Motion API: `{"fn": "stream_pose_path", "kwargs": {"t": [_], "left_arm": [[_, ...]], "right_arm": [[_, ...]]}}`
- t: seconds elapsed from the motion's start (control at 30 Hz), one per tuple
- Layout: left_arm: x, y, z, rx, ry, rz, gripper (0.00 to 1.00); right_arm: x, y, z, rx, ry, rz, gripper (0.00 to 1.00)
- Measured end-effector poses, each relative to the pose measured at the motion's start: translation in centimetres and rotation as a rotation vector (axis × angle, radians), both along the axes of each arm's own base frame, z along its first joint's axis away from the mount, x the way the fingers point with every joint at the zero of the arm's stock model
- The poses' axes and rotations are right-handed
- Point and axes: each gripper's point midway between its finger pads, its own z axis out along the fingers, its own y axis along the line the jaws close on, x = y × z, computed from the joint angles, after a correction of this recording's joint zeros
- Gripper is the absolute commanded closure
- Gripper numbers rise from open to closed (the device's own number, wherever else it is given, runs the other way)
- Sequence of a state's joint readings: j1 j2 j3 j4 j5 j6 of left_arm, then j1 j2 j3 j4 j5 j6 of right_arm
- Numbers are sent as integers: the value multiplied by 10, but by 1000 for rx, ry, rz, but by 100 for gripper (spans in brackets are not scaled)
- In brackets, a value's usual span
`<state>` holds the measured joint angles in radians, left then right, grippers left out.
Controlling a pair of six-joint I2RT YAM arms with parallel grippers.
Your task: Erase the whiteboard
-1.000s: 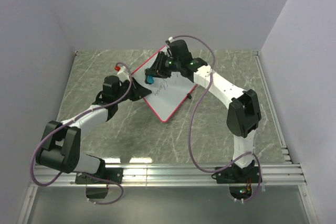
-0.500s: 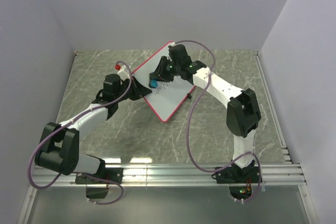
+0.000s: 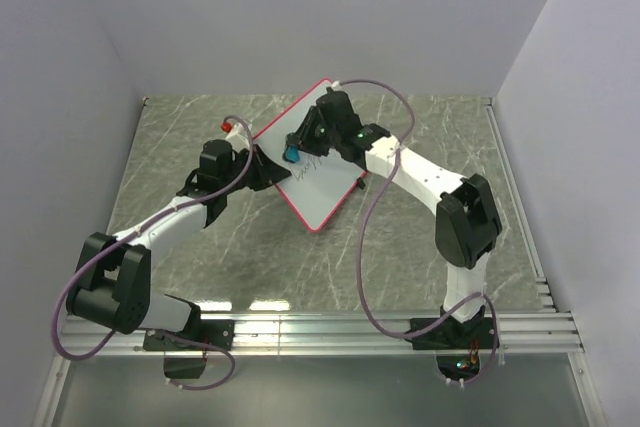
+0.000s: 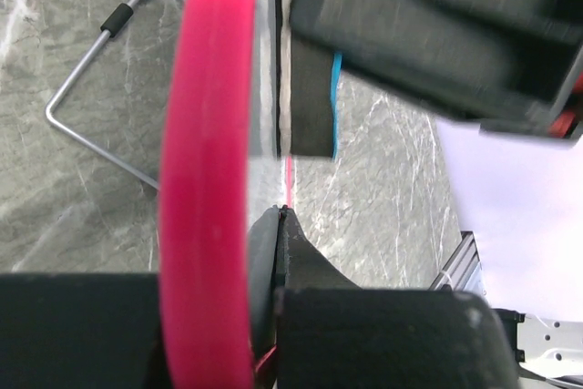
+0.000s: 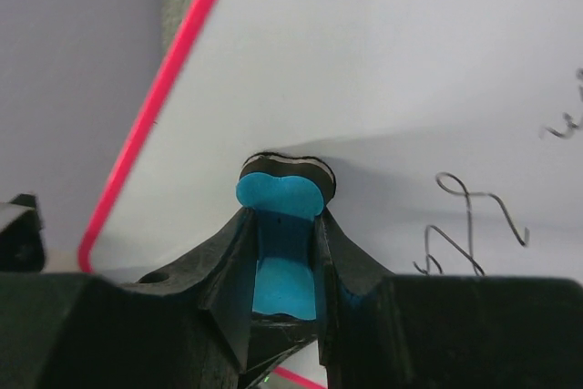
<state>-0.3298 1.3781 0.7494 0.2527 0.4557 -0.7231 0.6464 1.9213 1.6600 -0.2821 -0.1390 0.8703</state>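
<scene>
The whiteboard [image 3: 322,187], white with a red-pink frame, is tilted up off the marble table. My left gripper [image 3: 268,169] is shut on its left edge. In the left wrist view the frame [image 4: 205,179] runs edge-on past the closed left gripper [image 4: 279,225]. My right gripper [image 3: 293,151] is shut on a blue eraser [image 3: 290,156], whose dark felt presses on the board's face near the left edge. In the right wrist view the eraser [image 5: 282,196] sits in the right gripper [image 5: 284,243] against the whiteboard [image 5: 364,61]. Thin handwriting [image 5: 474,225] lies to its right.
A small red object [image 3: 227,128] sits on the left wrist. The board's wire stand [image 4: 91,97], with black feet, sticks out behind it. Grey walls close in the table on three sides, and an aluminium rail [image 3: 350,327] runs along the near edge.
The right wrist has come down a little, uncovering the board's far corner. The eraser has slid slightly along the board near its left edge. The left arm has held still.
</scene>
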Motion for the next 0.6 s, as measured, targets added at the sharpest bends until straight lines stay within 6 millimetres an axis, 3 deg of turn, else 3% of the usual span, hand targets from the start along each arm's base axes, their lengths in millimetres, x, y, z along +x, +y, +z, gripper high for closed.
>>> {"fn": "stream_pose_path", "kwargs": {"t": [0.23, 0.6], "left_arm": [[1, 0, 3, 11, 15, 0, 100], [0, -3, 9, 44, 11, -25, 100]], "right_arm": [[-25, -7, -16, -107, -75, -93, 100], [-33, -23, -27, 18, -143, -223, 100]]}}
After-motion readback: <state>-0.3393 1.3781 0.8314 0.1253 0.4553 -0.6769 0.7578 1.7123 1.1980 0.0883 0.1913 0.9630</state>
